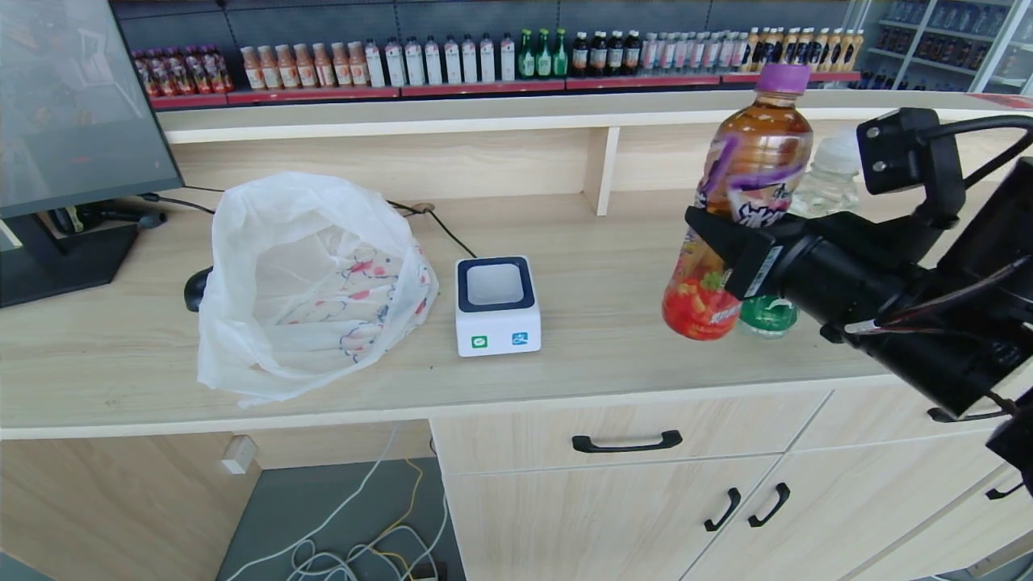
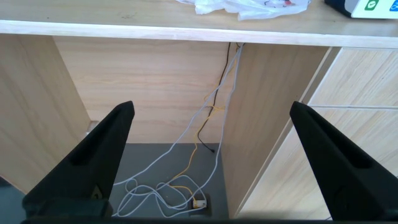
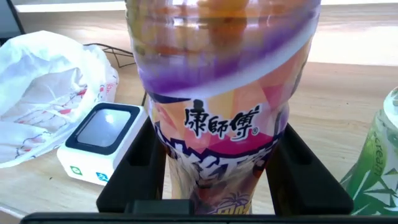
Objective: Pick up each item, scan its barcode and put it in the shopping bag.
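Pinching the purple-capped bottle (image 1: 754,153) upright at mid-label with the right gripper (image 1: 736,240), over the counter (image 1: 597,339), well right of the scanner (image 1: 496,305).

The bottle (image 3: 224,124) had big black letters on its label. The scanner (image 1: 496,307) had a green and a blue sign.

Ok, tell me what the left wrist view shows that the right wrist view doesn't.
Only left wrist: the open left gripper, facing the gap under the counter, and cables on the floor. Only right wrist: the right gripper shut on the juice bottle, a green bottle beside it. Both: shopping bag, scanner, counter.
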You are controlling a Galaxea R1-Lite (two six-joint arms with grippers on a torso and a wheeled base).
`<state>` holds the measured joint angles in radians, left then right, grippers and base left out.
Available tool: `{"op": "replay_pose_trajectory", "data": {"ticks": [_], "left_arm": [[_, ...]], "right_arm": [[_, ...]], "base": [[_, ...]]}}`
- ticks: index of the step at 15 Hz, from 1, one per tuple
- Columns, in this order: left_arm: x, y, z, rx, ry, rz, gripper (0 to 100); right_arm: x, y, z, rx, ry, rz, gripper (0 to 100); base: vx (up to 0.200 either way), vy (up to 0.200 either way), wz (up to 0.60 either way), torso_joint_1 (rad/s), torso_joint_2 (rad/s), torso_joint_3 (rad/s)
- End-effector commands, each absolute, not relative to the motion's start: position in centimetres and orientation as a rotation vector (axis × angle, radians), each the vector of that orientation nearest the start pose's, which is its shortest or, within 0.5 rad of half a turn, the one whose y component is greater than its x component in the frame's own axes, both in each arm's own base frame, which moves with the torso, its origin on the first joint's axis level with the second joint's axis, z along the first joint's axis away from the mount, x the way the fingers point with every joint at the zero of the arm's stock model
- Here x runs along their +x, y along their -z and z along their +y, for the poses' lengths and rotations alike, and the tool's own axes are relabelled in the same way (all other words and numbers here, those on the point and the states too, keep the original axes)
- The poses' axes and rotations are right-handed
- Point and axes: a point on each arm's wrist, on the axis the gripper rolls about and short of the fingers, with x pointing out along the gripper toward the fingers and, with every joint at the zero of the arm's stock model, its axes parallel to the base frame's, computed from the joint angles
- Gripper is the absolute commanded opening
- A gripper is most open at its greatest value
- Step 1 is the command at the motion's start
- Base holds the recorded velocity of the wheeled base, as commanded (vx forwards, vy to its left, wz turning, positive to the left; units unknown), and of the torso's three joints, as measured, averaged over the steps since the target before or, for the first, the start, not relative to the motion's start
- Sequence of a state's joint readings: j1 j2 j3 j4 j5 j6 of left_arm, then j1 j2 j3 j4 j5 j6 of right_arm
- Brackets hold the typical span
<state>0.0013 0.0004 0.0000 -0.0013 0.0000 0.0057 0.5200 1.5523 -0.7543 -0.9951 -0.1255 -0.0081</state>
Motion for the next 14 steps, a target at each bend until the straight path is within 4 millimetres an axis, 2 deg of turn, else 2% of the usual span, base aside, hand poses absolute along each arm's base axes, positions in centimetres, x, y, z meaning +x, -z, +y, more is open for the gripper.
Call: {"op": "replay_pose_trajectory", "data": {"ticks": [1,2,4,6,9,12,14], "left_arm": [[-2.3,-7.6,0.0,0.006,-0.002,-0.002,100],[-2.3,-7.6,0.0,0.006,-0.003,-0.002,100],[-2.3,-7.6,0.0,0.006,-0.003,-0.002,100],[-2.3,-7.6,0.0,0.006,-0.002,-0.002,100],[-2.3,-7.6,0.0,0.006,-0.002,-0.002,100],[-2.3,-7.6,0.0,0.006,-0.002,-0.002,100],[-2.3,-7.6,0.0,0.006,-0.003,-0.002,100]], "right_arm": [[20.1,-25.9,11.6,0.080,-0.408,-0.232,0],[18.8,-25.9,11.0,0.083,-0.413,-0.241,0],[17.7,-25.9,10.7,0.086,-0.423,-0.257,0],[15.7,-25.4,10.4,0.054,-0.460,-0.266,0],[13.1,-24.4,9.5,-0.121,-0.478,-0.310,0],[12.2,-23.5,9.3,-0.188,-0.493,-0.308,0],[11.9,-22.3,9.4,-0.316,-0.502,-0.312,0]], "base": [[0.000,0.000,0.00,0.000,0.00,0.000],[0.000,0.000,0.00,0.000,0.00,0.000],[0.000,0.000,0.00,0.000,0.00,0.000],[0.000,0.000,0.00,0.000,0.00,0.000],[0.000,0.000,0.00,0.000,0.00,0.000],[0.000,0.000,0.00,0.000,0.00,0.000],[0.000,0.000,0.00,0.000,0.00,0.000]]}}
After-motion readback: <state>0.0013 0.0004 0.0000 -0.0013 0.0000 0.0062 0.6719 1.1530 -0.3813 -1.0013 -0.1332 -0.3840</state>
